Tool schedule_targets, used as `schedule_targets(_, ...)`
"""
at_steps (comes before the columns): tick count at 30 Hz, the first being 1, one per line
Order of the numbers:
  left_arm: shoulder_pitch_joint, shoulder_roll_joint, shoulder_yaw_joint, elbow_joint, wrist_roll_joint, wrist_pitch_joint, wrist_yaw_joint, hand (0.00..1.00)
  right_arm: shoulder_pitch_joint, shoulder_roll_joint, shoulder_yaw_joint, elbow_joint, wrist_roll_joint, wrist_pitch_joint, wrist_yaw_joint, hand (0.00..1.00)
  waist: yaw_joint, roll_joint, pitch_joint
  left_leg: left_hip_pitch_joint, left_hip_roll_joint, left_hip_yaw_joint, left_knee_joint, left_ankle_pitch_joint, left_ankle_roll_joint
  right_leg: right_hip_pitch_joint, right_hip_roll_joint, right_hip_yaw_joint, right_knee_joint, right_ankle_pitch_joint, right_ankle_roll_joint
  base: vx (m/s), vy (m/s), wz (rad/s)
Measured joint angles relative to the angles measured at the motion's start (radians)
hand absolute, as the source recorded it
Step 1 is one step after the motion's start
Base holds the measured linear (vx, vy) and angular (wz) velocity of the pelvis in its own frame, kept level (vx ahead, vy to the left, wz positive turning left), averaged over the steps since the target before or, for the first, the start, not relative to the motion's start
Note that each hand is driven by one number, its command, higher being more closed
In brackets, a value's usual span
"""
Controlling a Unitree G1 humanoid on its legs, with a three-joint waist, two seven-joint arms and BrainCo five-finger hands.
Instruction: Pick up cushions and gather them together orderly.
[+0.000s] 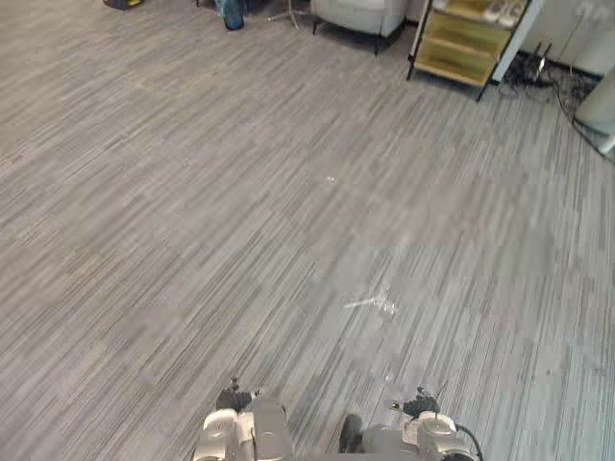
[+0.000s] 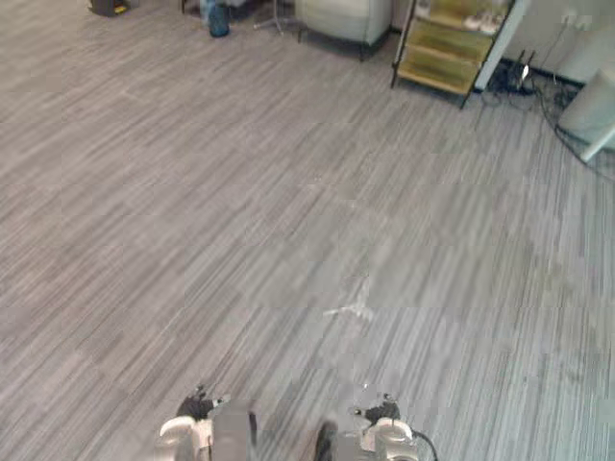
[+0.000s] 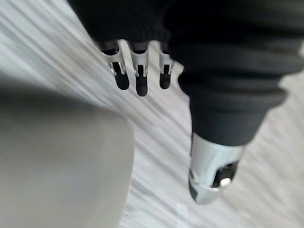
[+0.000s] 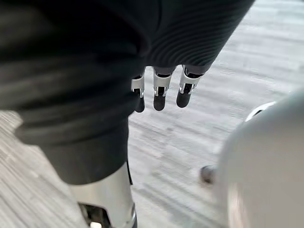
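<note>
A wide stretch of grey striped carpet floor (image 1: 240, 192) is being looked down on from the head views, with a pale scuff mark (image 1: 375, 304) being shown near its middle. At the far edge of the room a light armchair (image 1: 360, 14) is being seen beside a wooden shelf rack (image 1: 466, 38). A blue container (image 1: 231, 13) is standing to the armchair's left, and dark cables (image 1: 553, 82) are lying on the floor to the right of the rack. The left hand (image 3: 223, 71) is being held above the carpet in its own wrist view, its fingers (image 3: 141, 76) hanging loosely extended and apart from the thumb (image 3: 211, 171), with nothing being gripped. The right hand (image 4: 95, 71) is being held likewise over the floor, its fingers (image 4: 160, 92) relaxed and its thumb (image 4: 107, 199) straight, with nothing being clasped. Where the cushions are lying cannot be told from these views
</note>
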Motion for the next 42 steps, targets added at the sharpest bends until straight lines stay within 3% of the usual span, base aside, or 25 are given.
schedule_targets(2,-0.005,-0.003,0.0,-0.014,-0.002,-0.002,-0.001,0.0,-0.016,-0.003,-0.008,0.0,0.0,-0.001,-0.002,0.0,0.012,-0.008,0.005,-0.038,-0.064,0.005,-0.282,0.047,-0.009,0.048,-0.028,0.025,-0.036,-0.022,0.035,0.58,0.108,-0.43)
schedule_targets(3,-0.004,-0.009,-0.001,-0.019,-0.006,-0.004,-0.001,0.0,-0.016,-0.009,-0.008,0.002,0.0,-0.001,-0.008,0.0,0.026,-0.005,0.001,-0.034,-0.095,-0.015,-0.478,0.155,-0.03,0.081,-0.04,0.048,-0.057,-0.044,0.065,0.6,0.184,-0.67)
schedule_targets(4,-0.004,-0.008,-0.004,-0.019,-0.009,-0.008,0.0,0.0,-0.013,-0.014,-0.008,0.007,0.0,0.0,-0.015,0.0,0.046,-0.006,-0.003,-0.01,-0.107,-0.004,-0.498,0.285,-0.012,0.118,-0.05,0.086,-0.076,-0.062,0.08,0.64,0.192,-0.58)
schedule_targets(6,-0.009,0.009,-0.004,-0.019,-0.008,-0.008,0.003,0.0,-0.01,0.009,-0.008,-0.002,-0.001,0.001,-0.016,0.0,0.049,-0.043,-0.013,-0.012,-0.125,0.024,-0.429,0.191,0.016,0.126,-0.087,0.111,-0.044,-0.05,0.053,0.67,0.188,-0.34)
schedule_targets(8,-0.011,0.026,-0.02,-0.014,-0.008,-0.007,0.004,0.0,-0.006,0.024,-0.008,-0.009,-0.002,-0.001,-0.014,0.0,0.051,-0.064,-0.025,0.025,-0.12,0.065,-0.36,0.103,0.036,0.069,-0.124,0.143,0.166,-0.036,0.085,0.7,0.201,-0.33)
schedule_targets(9,-0.014,0.039,-0.053,0.003,-0.008,-0.005,0.005,0.0,-0.008,0.028,-0.008,-0.013,-0.002,-0.002,-0.012,0.0,0.048,-0.066,-0.022,0.082,-0.121,0.076,-0.354,0.065,0.048,-0.021,-0.156,0.145,0.414,0.026,0.168,0.61,0.169,-0.27)
schedule_targets(10,-0.014,0.046,-0.069,0.013,-0.008,0.002,0.005,0.0,-0.005,0.03,-0.008,-0.014,-0.002,-0.002,-0.011,0.0,0.041,-0.065,-0.021,0.128,-0.122,0.075,-0.364,0.043,0.053,-0.073,-0.17,0.144,0.564,0.053,0.204,0.6,0.134,-0.2)
schedule_targets(11,-0.015,0.053,-0.087,0.026,-0.009,0.008,0.005,0.0,0.002,0.031,-0.008,-0.014,-0.001,-0.001,-0.008,0.0,0.036,-0.063,-0.019,0.189,-0.123,0.075,-0.383,0.028,0.057,-0.119,-0.186,0.125,0.707,0.05,0.201,0.57,0.088,-0.11)
schedule_targets(13,-0.014,0.051,-0.092,0.03,-0.01,0.012,0.005,0.0,0.022,0.032,-0.008,-0.023,0.0,-0.001,-0.002,0.0,0.033,-0.057,-0.017,0.323,-0.12,0.077,-0.46,0.023,0.06,-0.191,-0.216,0.036,0.824,0.015,0.14,0.52,0.044,-0.16)
schedule_targets(15,-0.011,0.055,-0.091,0.037,-0.013,0.011,0.006,0.0,0.023,0.032,-0.008,-0.036,0.001,-0.001,0.004,0.0,0.017,-0.047,-0.009,0.455,-0.105,0.082,-0.566,0.019,0.053,-0.286,-0.222,-0.068,0.747,-0.026,0.092,0.53,-0.031,-0.07)
schedule_targets(17,-0.012,0.063,-0.092,0.049,-0.021,0.012,0.005,0.0,0.018,0.026,-0.008,-0.034,0.004,-0.002,0.004,0.0,-0.004,-0.049,-0.008,0.537,-0.097,0.096,-0.64,0.019,0.052,-0.358,-0.198,-0.109,0.514,-0.021,0.089,0.48,-0.075,-0.06)
schedule_targets(19,-0.001,0.069,-0.092,0.057,-0.022,0.011,0.005,0.0,0.005,0.011,-0.008,-0.03,0.012,-0.001,0.004,0.0,-0.017,-0.051,-0.008,0.592,-0.1,0.104,-0.688,0.017,0.047,-0.389,-0.147,-0.094,0.194,0.092,0.094,0.46,-0.128,0.05)
schedule_targets(20,0.001,0.071,-0.094,0.06,-0.021,0.011,0.005,0.0,0.005,-0.002,-0.007,-0.017,0.021,0.0,0.004,0.0,-0.024,-0.059,-0.009,0.631,-0.109,0.094,-0.711,0.0,0.017,-0.397,-0.126,-0.069,0.047,0.185,0.094,0.59,-0.235,0.36)
schedule_targets(22,0.016,0.078,-0.092,0.07,-0.021,0.011,0.005,0.0,0.017,-0.02,-0.015,0.002,0.036,-0.001,0.006,0.0,-0.048,-0.073,-0.019,0.697,-0.118,0.043,-0.718,-0.038,-0.038,-0.408,-0.115,-0.012,0.07,0.33,0.013,0.61,-0.25,0.45)
schedule_targets(25,0.033,0.053,-0.088,0.091,-0.019,0.011,0.002,0.0,0.001,-0.042,-0.04,0.004,0.031,-0.003,0.007,0.0,-0.052,0.017,-0.057,0.57,-0.006,-0.046,-0.412,-0.025,-0.052,-0.396,-0.041,-0.057,0.151,0.193,-0.017,0.53,-0.231,0.16)
schedule_targets(26,0.037,0.045,-0.082,0.092,-0.019,0.012,0.002,0.0,0.001,-0.042,-0.043,0.002,0.031,-0.003,0.006,0.0,-0.053,0.043,-0.054,0.51,0.025,-0.075,-0.268,0.014,-0.058,-0.363,-0.011,-0.071,0.131,0.178,-0.027,0.58,-0.192,-0.06)
schedule_targets(27,0.039,0.031,-0.067,0.083,-0.022,0.013,-0.003,0.0,0.001,-0.039,-0.036,0.001,0.034,-0.001,0.004,0.0,-0.046,0.065,-0.046,0.412,0.072,-0.091,-0.039,0.123,-0.054,-0.292,0.03,-0.069,0.087,0.158,-0.045,0.68,-0.163,-0.08)
schedule_targets(29,0.025,0.031,-0.075,0.063,-0.024,0.007,-0.005,0.0,-0.004,-0.036,-0.028,0.005,0.045,-0.001,0.002,0.0,-0.031,0.051,-0.023,0.286,0.091,-0.069,0.168,0.053,-0.048,-0.171,0.05,-0.058,0.037,0.121,-0.061,0.6,-0.111,-0.09)
schedule_targets(32,0.023,0.031,-0.088,0.019,-0.03,-0.003,-0.006,0.0,-0.018,-0.032,-0.029,0.008,0.067,-0.002,-0.001,0.0,-0.005,0.02,-0.01,0.141,0.047,0.006,0.042,-0.019,-0.027,-0.037,0.042,-0.022,-0.06,0.119,-0.053,0.44,-0.044,-0.31)
schedule_targets(34,0.014,0.03,-0.089,0.008,-0.03,-0.009,-0.007,0.0,-0.039,-0.038,-0.03,0.007,0.068,-0.002,-0.005,0.0,-0.003,0.015,-0.003,0.068,-0.016,0.019,-0.226,-0.008,-0.02,0.014,0.021,0.004,-0.1,0.102,-0.015,0.5,0.105,-0.33)
schedule_targets(35,0.013,0.028,-0.09,0.008,-0.031,-0.011,-0.007,0.0,-0.039,-0.041,-0.03,0.008,0.067,-0.002,-0.009,0.0,-0.001,0.011,0.0,0.067,-0.046,0.013,-0.386,0.046,-0.029,0.033,0.006,0.015,-0.106,0.085,0.009,0.45,0.181,-0.3)
schedule_targets(36,0.012,0.026,-0.089,0.008,-0.034,-0.013,-0.007,0.0,-0.036,-0.046,-0.029,0.013,0.067,-0.002,-0.013,0.0,0.005,0.017,0.0,0.081,-0.073,-0.002,-0.519,0.186,-0.037,0.058,-0.006,0.03,-0.109,0.062,0.04,0.44,0.199,-0.42)
schedule_targets(37,0.012,0.029,-0.09,0.011,-0.033,-0.016,-0.007,0.0,-0.034,-0.043,-0.024,0.024,0.067,-0.002,-0.016,0.0,0.02,0.006,-0.001,0.116,-0.098,0.005,-0.545,0.258,-0.002,0.082,-0.023,0.057,-0.111,0.042,0.067,0.56,0.221,-0.3)
schedule_targets(39,0.004,0.05,-0.086,0.011,-0.034,-0.017,-0.007,0.0,-0.033,-0.031,-0.007,0.041,0.067,-0.001,-0.015,0.0,0.022,-0.02,-0.003,0.109,-0.118,0.025,-0.495,0.203,0.018,0.098,-0.059,0.056,-0.107,0.039,0.072,0.49,0.156,-0.1)
schedule_targets(42,-0.006,0.055,-0.081,0.025,-0.038,-0.015,-0.007,0.0,-0.04,-0.03,-0.007,0.039,0.057,-0.002,-0.013,0.0,0.042,-0.026,-0.007,0.147,-0.121,0.067,-0.442,0.15,0.054,0.089,-0.087,0.087,0.0,0.05,0.091,0.42,0.141,-0.18)
